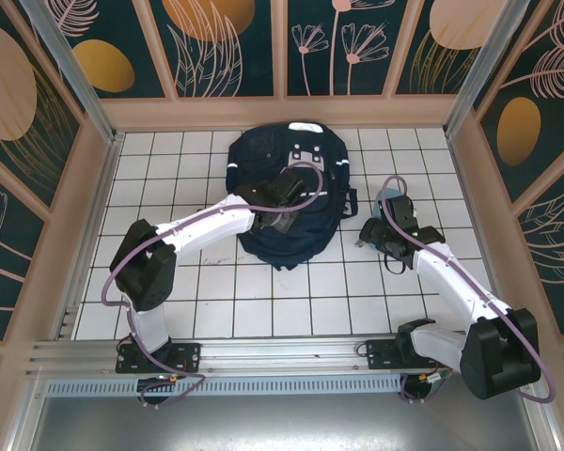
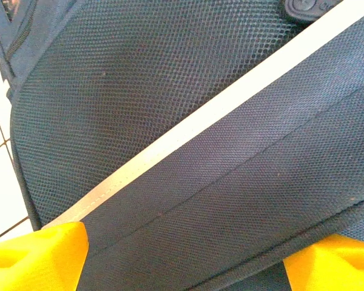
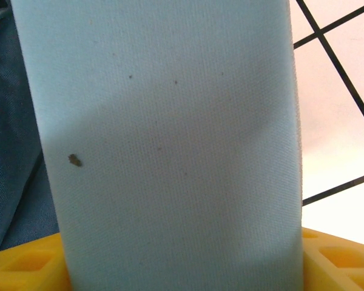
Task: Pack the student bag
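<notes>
The student bag [image 1: 310,160], dark navy with white patches, lies flat at the back middle of the tiled floor. My left gripper [image 1: 280,218] moves just above the middle of the bag's front. In the left wrist view its yellow fingers [image 2: 42,254] stand wide apart over the navy mesh [image 2: 170,91] and a white stripe [image 2: 230,103]; the gripper [image 2: 191,257] is open. My right gripper [image 1: 376,231] is just right of the bag. It is part open around a pale blue fabric-covered object [image 3: 170,139], which spans the gap between its yellow fingers [image 3: 340,260]; that object [image 1: 391,200] pokes up beside the bag.
White tiles with dark grout [image 1: 291,301] cover the floor in front of the bag. Wooden-framed patterned walls [image 1: 263,103] close in the back and both sides. Navy bag fabric [image 3: 12,151] lies left of the pale blue object, bare tile [image 3: 333,109] on its right.
</notes>
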### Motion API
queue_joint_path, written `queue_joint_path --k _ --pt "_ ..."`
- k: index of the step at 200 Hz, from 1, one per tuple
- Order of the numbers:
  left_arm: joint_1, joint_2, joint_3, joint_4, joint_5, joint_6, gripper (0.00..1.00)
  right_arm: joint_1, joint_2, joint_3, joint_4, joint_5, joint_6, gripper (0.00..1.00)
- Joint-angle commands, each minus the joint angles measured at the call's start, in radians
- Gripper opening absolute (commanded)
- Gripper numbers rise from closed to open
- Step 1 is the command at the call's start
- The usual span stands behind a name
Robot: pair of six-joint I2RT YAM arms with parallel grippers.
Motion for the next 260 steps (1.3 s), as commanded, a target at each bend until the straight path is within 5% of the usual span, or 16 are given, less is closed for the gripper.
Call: queue_joint_path --k 1,76,131,185,260 --pt "0.005 -0.047 0.028 0.014 -0.079 -0.009 0.8 -0.004 -0.018 0.009 0.014 -0.013 -0.006 0.71" --pt "0.005 -0.073 0.006 0.04 -0.147 0.026 0.65 -0.002 -0.017 0.006 0.024 -0.031 -0.004 0.71" --pt "0.003 -0.131 -0.232 0.306 -0.11 0.281 0.62 0.003 -0.011 0.0 0.05 -0.055 -0.001 0.71" --pt "0.005 -0.151 -0.296 0.559 -0.219 0.41 0.36 0.013 -0.01 0.005 0.05 -0.054 -0.001 0.71" --pt "0.005 -0.196 -0.3 0.623 -0.032 0.431 0.14 0.063 -0.045 0.038 0.019 -0.131 -0.051 0.64"
